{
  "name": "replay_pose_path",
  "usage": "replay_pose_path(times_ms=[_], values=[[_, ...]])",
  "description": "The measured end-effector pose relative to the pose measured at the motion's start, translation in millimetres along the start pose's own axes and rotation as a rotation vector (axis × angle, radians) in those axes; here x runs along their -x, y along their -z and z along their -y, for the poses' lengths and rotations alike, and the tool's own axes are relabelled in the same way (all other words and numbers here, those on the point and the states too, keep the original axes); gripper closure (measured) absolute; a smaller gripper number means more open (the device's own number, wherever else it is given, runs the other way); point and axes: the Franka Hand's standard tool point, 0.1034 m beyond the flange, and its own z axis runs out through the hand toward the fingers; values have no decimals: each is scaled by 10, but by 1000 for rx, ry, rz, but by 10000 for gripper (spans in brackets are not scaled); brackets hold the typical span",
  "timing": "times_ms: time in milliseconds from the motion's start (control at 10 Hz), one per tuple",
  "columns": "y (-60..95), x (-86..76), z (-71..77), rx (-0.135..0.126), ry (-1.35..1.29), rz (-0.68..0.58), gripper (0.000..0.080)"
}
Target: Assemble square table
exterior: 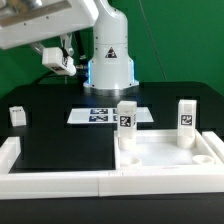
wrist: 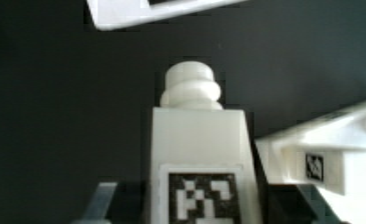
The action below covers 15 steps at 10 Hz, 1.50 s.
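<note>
Currently I read the jaws pinching one leg, raised above the bench; the square top sits at 4 o'clock in the exterior view, with two more legs upright on it

Robot lab, benchtop test rig.
Robot arm is standing on a black table, green backdrop is filling the rear, marker board is lying flat, white border bars are fencing the work area, and a leg is carrying a printed tag.
</note>
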Motion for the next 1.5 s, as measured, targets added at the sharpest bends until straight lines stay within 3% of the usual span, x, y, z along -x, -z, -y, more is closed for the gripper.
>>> replay_pose_path(times_ms=[200,300,400,600,700,800,1100,1200,1300,1500], values=[[10,-33,13,25,9,-108,512],[56,-150,209,79,-8,-236,512],[117,-231,494,105,9,-324,512],[308,-486,1284,179,36,-514,512],[341,-584,1566,147,-36,-619,512],[341,-578,1595,84,-84,-711,512],[240,-549,1592,82,-68,-721,512],[68,-496,1770,94,-50,-721,512],[-105,-513,2060,131,29,-717,512],[-397,-718,2544,140,133,-745,512]])
